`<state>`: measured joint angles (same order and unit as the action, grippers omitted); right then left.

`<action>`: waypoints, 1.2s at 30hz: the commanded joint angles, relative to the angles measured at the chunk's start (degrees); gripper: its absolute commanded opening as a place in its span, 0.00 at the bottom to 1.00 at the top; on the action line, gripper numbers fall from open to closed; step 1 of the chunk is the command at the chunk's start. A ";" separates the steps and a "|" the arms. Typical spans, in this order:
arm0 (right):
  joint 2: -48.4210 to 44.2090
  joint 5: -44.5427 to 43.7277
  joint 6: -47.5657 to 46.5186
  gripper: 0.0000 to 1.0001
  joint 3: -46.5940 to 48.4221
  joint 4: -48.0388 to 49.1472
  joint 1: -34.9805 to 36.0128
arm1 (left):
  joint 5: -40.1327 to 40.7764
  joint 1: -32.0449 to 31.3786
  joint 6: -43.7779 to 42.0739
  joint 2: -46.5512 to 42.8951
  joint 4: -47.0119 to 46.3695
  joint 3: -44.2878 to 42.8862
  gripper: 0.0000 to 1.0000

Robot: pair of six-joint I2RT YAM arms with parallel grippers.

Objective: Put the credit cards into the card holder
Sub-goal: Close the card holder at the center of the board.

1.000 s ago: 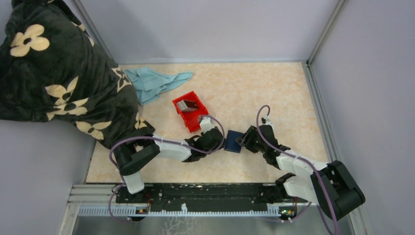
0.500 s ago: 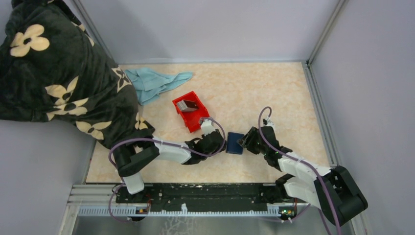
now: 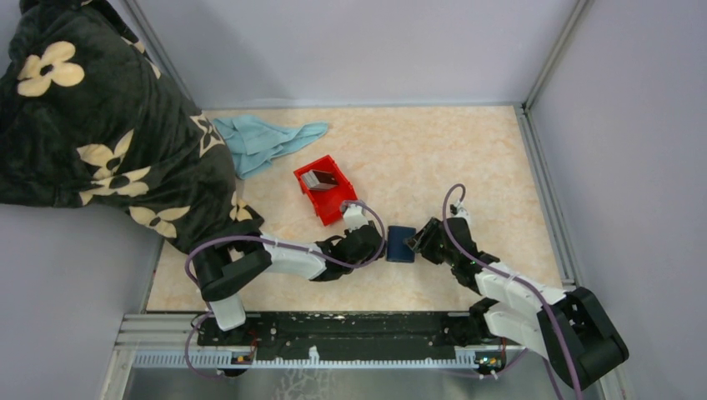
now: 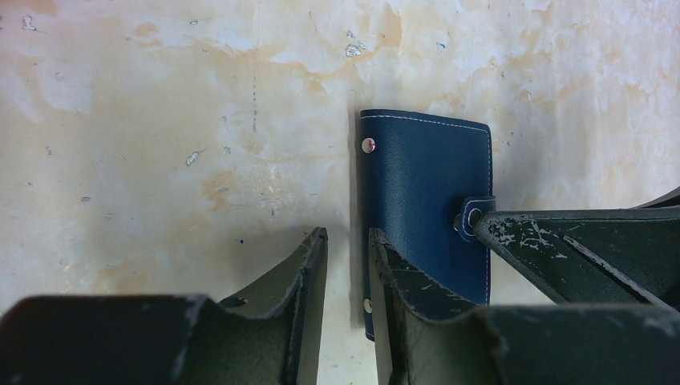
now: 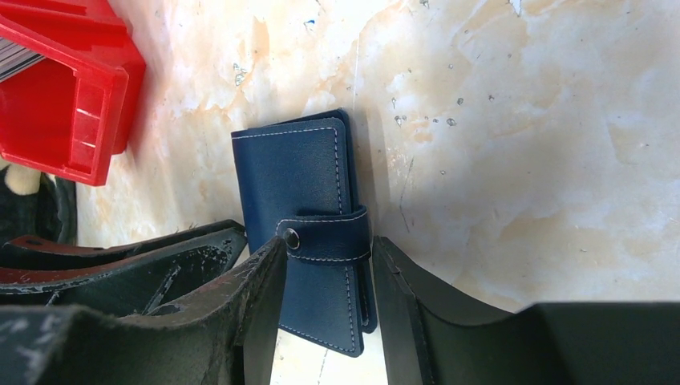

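Pale marbled table (image 3: 467, 158) carries the card holder (image 4: 425, 184), which lies flat and closed with its snap strap unfastened, between the two claws and just near of the red bin (image 3: 338, 202), where the credit cards (image 3: 319, 177) stand on edge. Left gripper (image 4: 349, 249) has its jaws narrowly apart over the holder's spine edge, one finger above bare table and the other above the leather, with nothing between them. Right gripper (image 5: 325, 257) has its jaws about half wide astride the strap side, and whether the fingers press on the holder I cannot tell.
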<state>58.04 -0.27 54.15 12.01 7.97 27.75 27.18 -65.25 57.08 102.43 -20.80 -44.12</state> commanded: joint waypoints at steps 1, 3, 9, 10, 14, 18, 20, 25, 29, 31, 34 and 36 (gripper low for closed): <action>-0.60 -1.12 0.58 0.44 -0.37 1.43 -0.05 | -1.46 -0.63 -1.18 1.89 4.44 0.97 0.34; -0.14 -1.22 0.67 0.44 -0.29 1.43 -0.23 | -1.41 -0.63 -1.22 1.98 4.53 0.95 0.34; 0.02 -1.52 1.05 0.44 0.09 1.59 -0.63 | -1.29 -0.66 -1.53 2.19 4.84 0.70 0.34; -0.02 -1.69 1.17 0.44 0.19 1.31 -0.71 | -1.26 -0.62 -1.56 2.28 4.88 0.70 0.34; -0.10 -1.92 1.47 0.44 0.28 1.49 -1.03 | -1.41 -0.66 -1.75 2.35 4.95 0.69 0.34; 0.62 -1.88 1.60 0.45 0.59 1.79 -1.11 | -1.39 -0.66 -1.80 2.25 5.23 0.64 0.34; 1.27 -1.76 1.51 0.45 1.00 1.71 -1.12 | -1.34 -0.64 -1.86 2.08 5.24 0.78 0.34; 3.37 -1.42 0.98 0.45 1.81 1.35 -1.12 | -1.41 -0.66 -2.00 2.11 5.24 0.60 0.33; 4.75 -0.84 0.13 0.43 2.25 0.77 -1.12 | -1.44 -0.66 -2.11 2.27 5.23 0.44 0.33; 4.86 -0.65 -0.04 0.41 1.86 0.74 -1.12 | -1.35 -0.66 -2.10 2.32 5.33 0.27 0.33; 4.48 -0.36 -0.25 0.40 1.17 0.65 -1.12 | -1.35 -0.65 -2.23 2.46 5.33 0.30 0.33; 4.09 -0.17 -0.48 0.40 0.79 0.44 -1.12 | -1.41 -0.66 -2.17 2.58 5.33 0.31 0.33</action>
<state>61.91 -0.97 55.11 13.21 10.28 26.83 27.20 -65.28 56.47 102.50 -20.80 -44.16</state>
